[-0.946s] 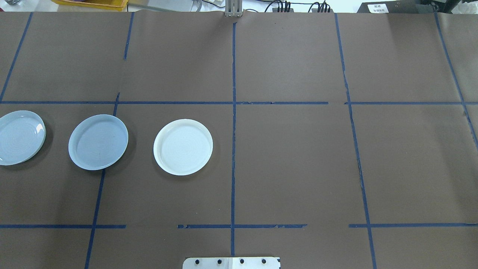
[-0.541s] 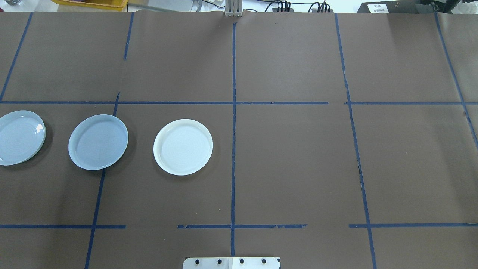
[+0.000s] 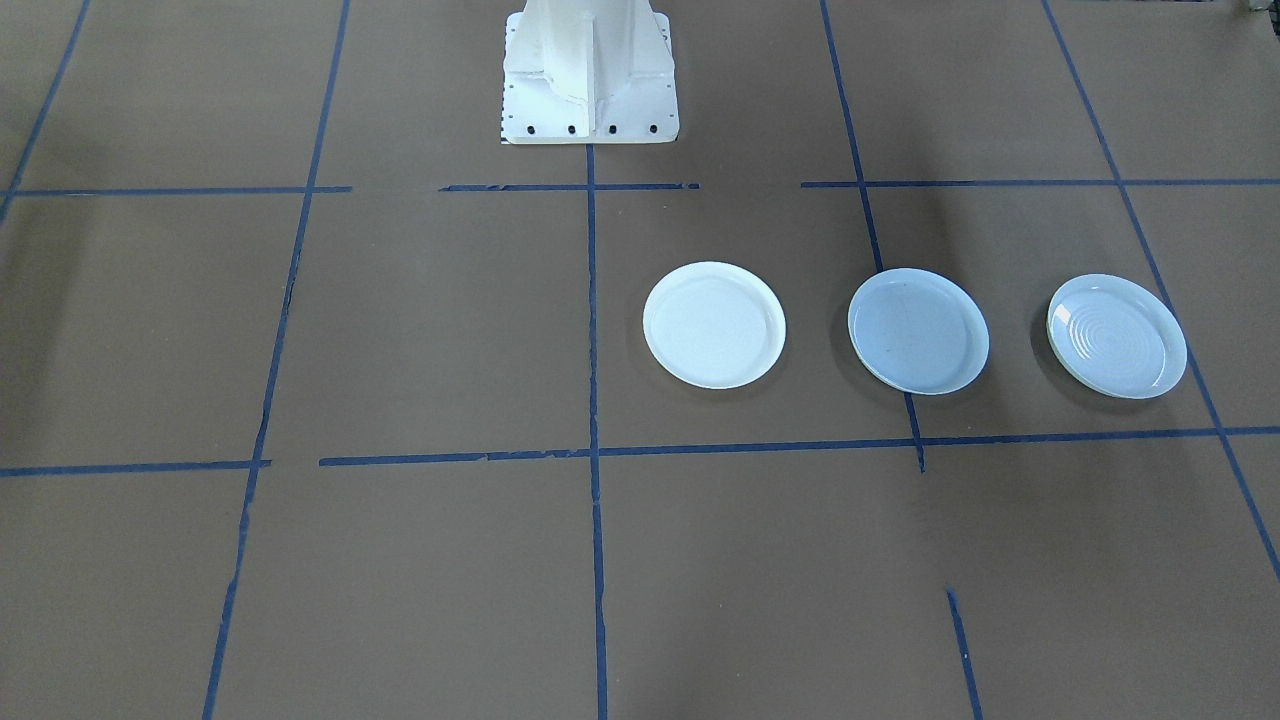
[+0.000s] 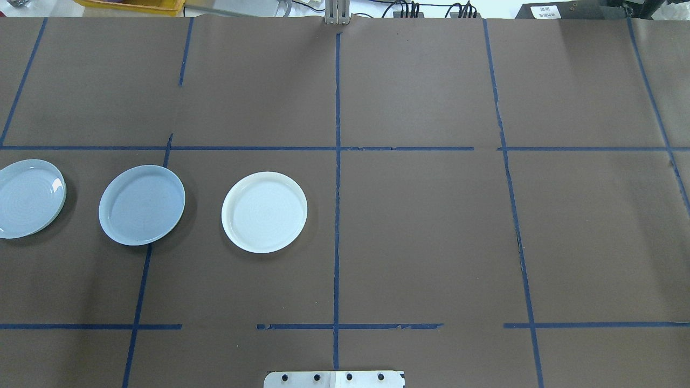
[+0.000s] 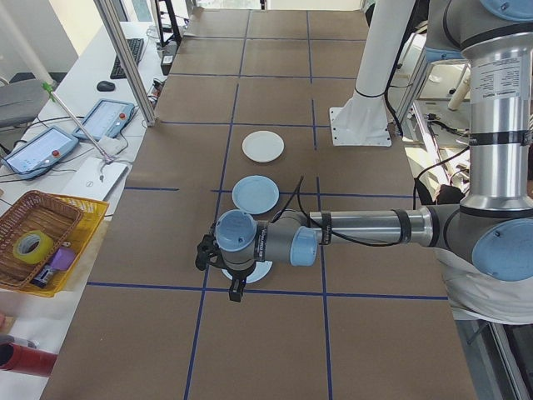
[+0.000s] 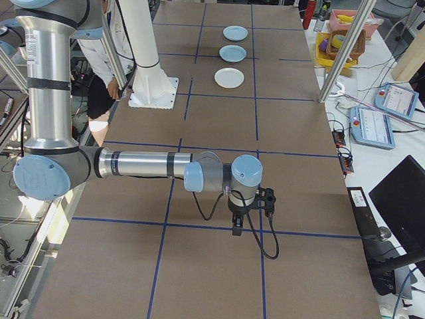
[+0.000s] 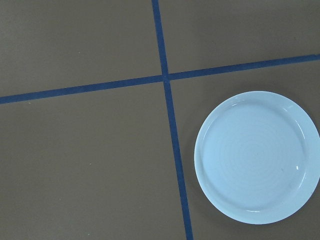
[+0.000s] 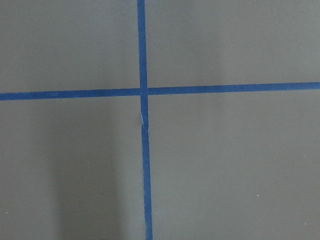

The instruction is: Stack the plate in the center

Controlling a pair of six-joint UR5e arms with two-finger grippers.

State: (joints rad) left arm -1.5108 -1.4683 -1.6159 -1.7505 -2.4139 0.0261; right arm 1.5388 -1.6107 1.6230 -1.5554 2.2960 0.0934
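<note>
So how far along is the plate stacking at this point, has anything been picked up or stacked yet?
Nothing is stacked yet. The white plate, the blue-grey centre plate and the ringed plate all lie apart in a row on the table. Nothing is in hand: the left gripper hangs over the ringed plate, and the right gripper is far off over bare paper. Both outer plates remain to be moved onto the centre one.
</note>
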